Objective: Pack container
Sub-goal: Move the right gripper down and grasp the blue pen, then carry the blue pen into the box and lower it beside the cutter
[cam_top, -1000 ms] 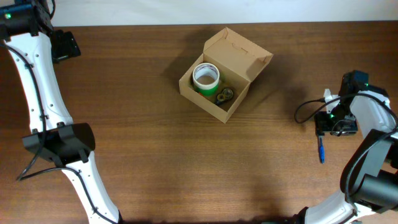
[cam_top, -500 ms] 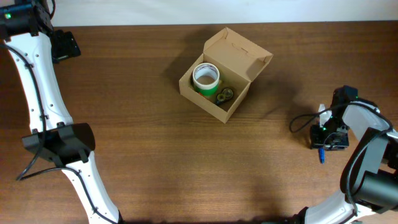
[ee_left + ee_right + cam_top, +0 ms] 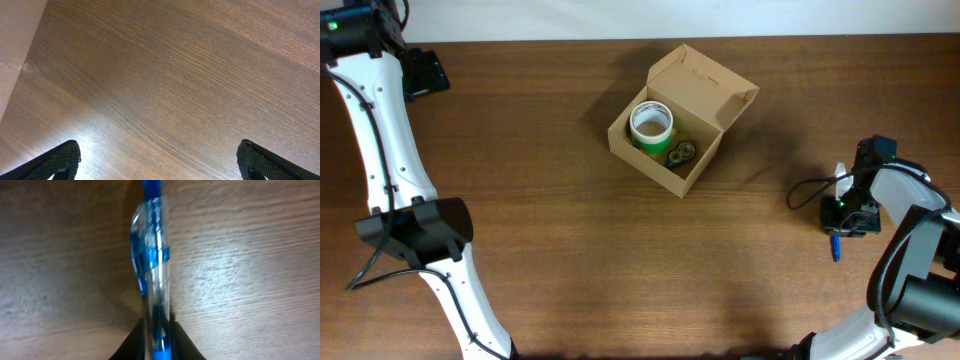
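Since a second ago the right gripper (image 3: pixel 848 212) has dropped from higher up toward 6 o'clock and now sits over the pen (image 3: pixel 836 246); in the last half second it has barely shifted. The box (image 3: pixel 645 165) and the left arm have not moved.

In the right wrist view the jaws are closing around the blue pen (image 3: pixel 152 270), not yet gripping it, as it lies on the worktop (image 3: pixel 620 270). Only its lower end shows from overhead, pointing to 6 o'clock.

The box sits just toward 12 o'clock from the worktop's centre, its lid (image 3: pixel 705 80) standing open on the 1 o'clock side. Inside are a green roll (image 3: pixel 651 125) with a white core and, just beside it toward 4 o'clock, a small dark roll (image 3: pixel 681 151).

The left gripper (image 3: pixel 160 167) hangs at the 10 o'clock corner, jaws wide apart over bare wood. A black cable (image 3: pixel 805 190) loops at 9 o'clock of the right gripper, well apart from the box.
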Robot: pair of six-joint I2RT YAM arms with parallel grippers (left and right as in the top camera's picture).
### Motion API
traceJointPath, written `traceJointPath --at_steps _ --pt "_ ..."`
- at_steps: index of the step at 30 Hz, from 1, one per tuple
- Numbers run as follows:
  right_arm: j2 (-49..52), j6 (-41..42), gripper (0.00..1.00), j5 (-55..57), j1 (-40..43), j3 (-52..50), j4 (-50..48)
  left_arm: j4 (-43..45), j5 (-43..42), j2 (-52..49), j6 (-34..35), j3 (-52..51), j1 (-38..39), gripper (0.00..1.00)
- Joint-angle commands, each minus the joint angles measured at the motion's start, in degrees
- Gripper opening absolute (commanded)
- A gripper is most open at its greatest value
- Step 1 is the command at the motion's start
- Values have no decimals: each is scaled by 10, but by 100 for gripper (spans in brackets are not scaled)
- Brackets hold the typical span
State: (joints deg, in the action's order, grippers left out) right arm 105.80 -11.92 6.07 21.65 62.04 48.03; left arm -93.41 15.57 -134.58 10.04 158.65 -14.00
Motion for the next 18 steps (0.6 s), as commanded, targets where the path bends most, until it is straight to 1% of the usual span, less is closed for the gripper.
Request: traceJointPath --at_steps 1,5,13,18 --pt "7 34 14 6 3 -8 -17 1 -2 5 -3 -4 -2 100" --pt "7 39 4 4 3 -8 -23 1 -2 5 -3 -4 -2 100" --pt "7 48 4 -21 1 7 -18 1 -2 5 -3 -3 -2 100" --pt "6 50 4 -50 1 83 41 1 -2 5 -3 -4 -2 100"
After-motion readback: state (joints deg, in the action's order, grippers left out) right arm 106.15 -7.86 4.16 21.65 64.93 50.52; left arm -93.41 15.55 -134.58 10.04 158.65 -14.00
